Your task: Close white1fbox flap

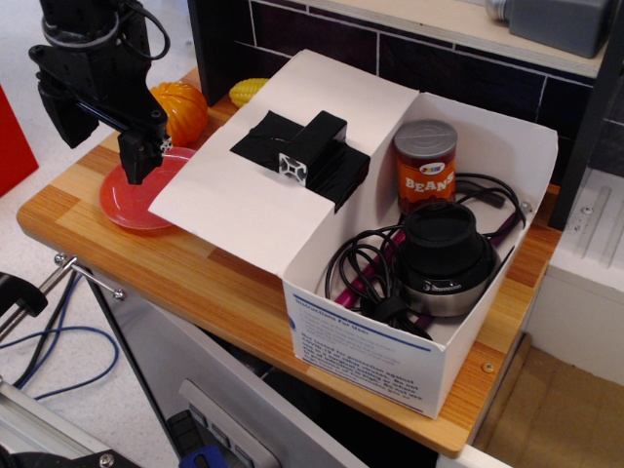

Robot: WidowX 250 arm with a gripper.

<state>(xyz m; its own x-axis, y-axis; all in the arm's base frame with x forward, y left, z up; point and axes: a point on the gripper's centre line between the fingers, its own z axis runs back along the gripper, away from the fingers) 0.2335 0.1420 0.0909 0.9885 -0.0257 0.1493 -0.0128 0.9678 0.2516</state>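
Striped wooden countertop [224,283], white cardboard white1fbox [390,356] near its front edge, flat flap [239,210] folded open leftward with black tape, black gripper [139,161] above red plate [132,200], fingers wide apart, empty.

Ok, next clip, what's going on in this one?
A single robot arm's gripper hangs over a red plate at the left of the wooden counter, holding nothing I can see. The white box sits open, its flap folded out to the left with a black taped block on it. Inside are a beans can, a black puck-like device and cables. The flap isn't closed yet.
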